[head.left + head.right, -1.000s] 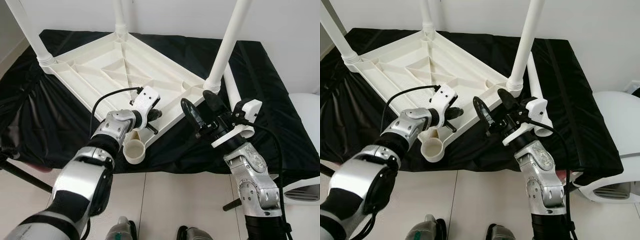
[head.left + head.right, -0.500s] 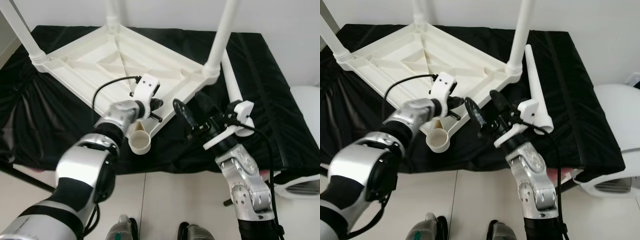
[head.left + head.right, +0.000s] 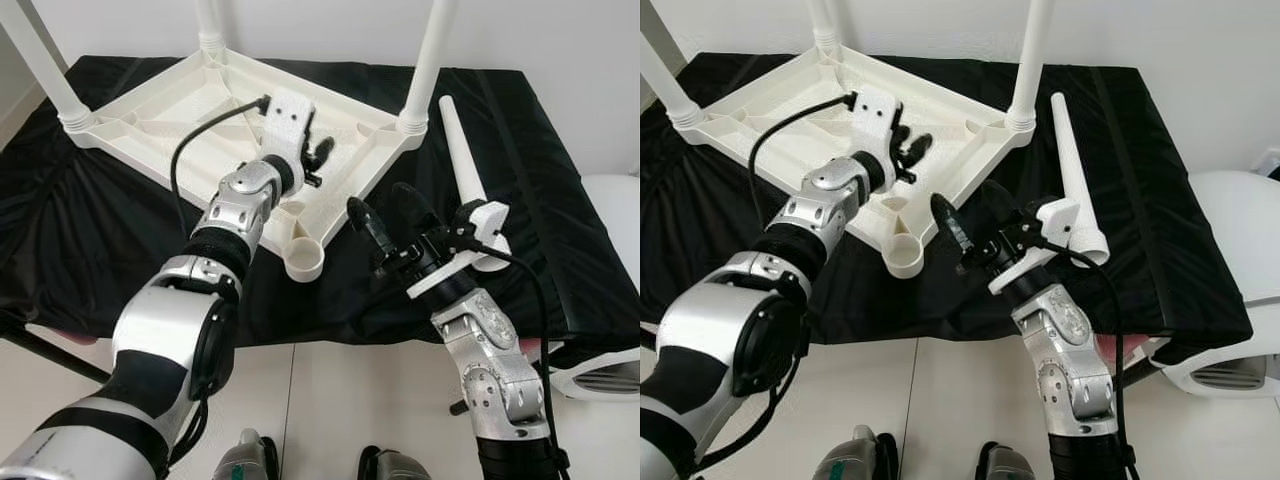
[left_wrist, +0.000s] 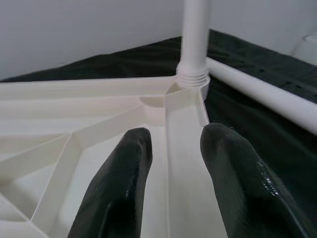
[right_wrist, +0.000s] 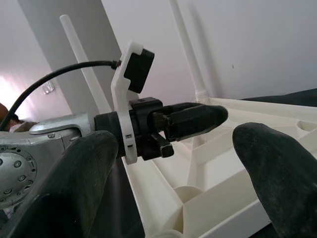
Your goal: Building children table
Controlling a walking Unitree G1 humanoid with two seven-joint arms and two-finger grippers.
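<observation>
The white plastic table top (image 3: 150, 115) lies upside down on a black cloth. Three white legs stand in its corners, the nearest one at the right (image 3: 418, 90). The near corner socket (image 3: 305, 266) is an empty ring. A fourth leg (image 3: 462, 165) lies loose on the cloth, right of the table. My left gripper (image 3: 322, 155) hovers open over the ribbed underside, its fingers (image 4: 124, 178) on either side of a rib, holding nothing. My right gripper (image 3: 385, 212) is open and empty just right of the empty socket, with the loose leg behind its wrist.
The black cloth (image 3: 540, 200) drapes over the support and ends at a front edge near my arms. A white rounded object (image 3: 612, 215) stands at the right. Pale floor tiles (image 3: 350, 400) and my feet lie below.
My left gripper has moved from beside the empty socket farther in over the table's underside, toward the right leg. The right gripper has hardly shifted. The table top has shifted too.
</observation>
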